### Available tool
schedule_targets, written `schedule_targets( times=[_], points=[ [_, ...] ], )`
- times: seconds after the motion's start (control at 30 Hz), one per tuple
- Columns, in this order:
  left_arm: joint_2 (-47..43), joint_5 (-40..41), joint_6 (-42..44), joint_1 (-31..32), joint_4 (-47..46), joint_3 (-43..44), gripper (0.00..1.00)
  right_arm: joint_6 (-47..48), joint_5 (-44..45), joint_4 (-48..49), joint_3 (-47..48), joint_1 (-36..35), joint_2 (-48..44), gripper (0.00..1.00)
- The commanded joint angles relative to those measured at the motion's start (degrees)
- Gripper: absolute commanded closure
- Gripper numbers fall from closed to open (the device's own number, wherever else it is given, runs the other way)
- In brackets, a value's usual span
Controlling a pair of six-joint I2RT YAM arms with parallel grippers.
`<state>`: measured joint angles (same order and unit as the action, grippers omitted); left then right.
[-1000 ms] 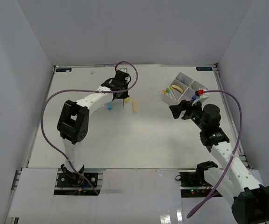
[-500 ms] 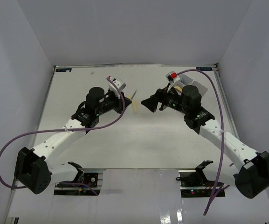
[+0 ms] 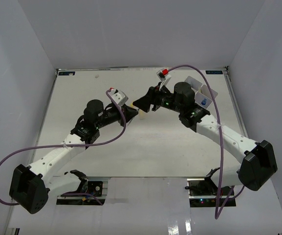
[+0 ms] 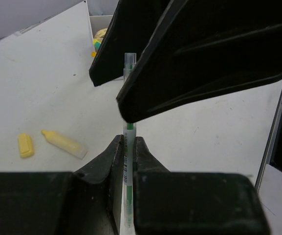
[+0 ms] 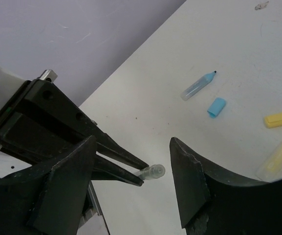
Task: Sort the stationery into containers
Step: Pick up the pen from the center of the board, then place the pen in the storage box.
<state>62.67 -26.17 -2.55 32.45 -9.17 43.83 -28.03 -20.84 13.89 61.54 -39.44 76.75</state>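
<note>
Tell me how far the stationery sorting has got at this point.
Done: the tray holds some pieces, a yellow one among them. In hand: the left gripper is shut on a green pen, its tip between the open right gripper's jaws, apparently a handover. Left: a blue marker, a blue cap, a yellow marker and a yellow cap lie loose on the table.

The thin clear-plastic pen with a green core (image 4: 130, 61) has a glossy, see-through barrel, while the left end effector (image 4: 127, 143) and the right end effector (image 5: 131, 147) are matt black plastic with a faintly grainy skin. The smooth white worktop (image 4: 43, 93) is matt with a few dark specks. The capless yellow marker (image 4: 63, 142) and the capless pale blue marker (image 5: 197, 85) have frosted, half-translucent plastic barrels, and the small yellow cap (image 4: 25, 145) and the small blue cap (image 5: 216, 107) look opaque and satin.
</note>
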Motion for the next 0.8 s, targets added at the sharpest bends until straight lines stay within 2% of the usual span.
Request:
schedule_targets(
  times=[0.0, 0.13, 0.33, 0.4, 0.43, 0.5, 0.63, 0.67, 0.73, 0.77],
  points=[
    [-3.2, -2.0, -0.5, 0.2, -3.0, -0.9, 0.91, -0.8, 1.5, 1.7, 2.9, -1.2, 1.2, 0.33],
    [-4.4, -1.2, -0.8, 0.2, -3.2, -1.2, 0.91, -1.0, 1.9, 1.8, 3.0, -1.9, 1.9, 0.46],
    [-3.7, -1.6, -2.7, 0.2, -3.8, -1.2, 0.89, -1.0, 3.3, 2.7, 1.3, -2.4, 0.8, 0.75],
    [-3.4, -1.7, -2.8, 0.2, -3.6, -1.1, 0.87, -1.0, 3.9, 2.7, 1.0, -2.4, 0.4, 0.81],
    [-3.3, -1.5, -3.0, 0.2, -3.4, -1.0, 0.83, -0.6, 4.8, 2.5, 0.8, -2.4, 0.2, 0.89],
    [-3.3, -0.9, -3.1, 0.2, -3.0, -0.9, 0.76, 0.1, 6.0, 1.9, 0.4, -2.4, -0.5, 0.92],
    [-3.0, 1.4, -3.6, 0.2, -2.3, -0.8, 0.50, 4.4, 11.3, -1.5, 0.7, -1.7, -2.2, 0.92],
    [-2.7, 2.3, -4.0, 0.2, -2.0, -0.6, 0.30, 7.0, 15.0, -2.5, 0.8, -1.3, -3.2, 0.92],
    [-2.4, 5.5, -4.4, 0.2, -0.9, -0.1, 0.12, 10.0, 19.7, -5.9, 1.0, -0.1, -4.1, 0.92],
    [-2.2, 7.0, -4.7, 0.2, -0.4, 0.1, 0.02, 11.5, 25.1, -6.8, 1.0, 1.7, -5.2, 0.92]
  ],
)
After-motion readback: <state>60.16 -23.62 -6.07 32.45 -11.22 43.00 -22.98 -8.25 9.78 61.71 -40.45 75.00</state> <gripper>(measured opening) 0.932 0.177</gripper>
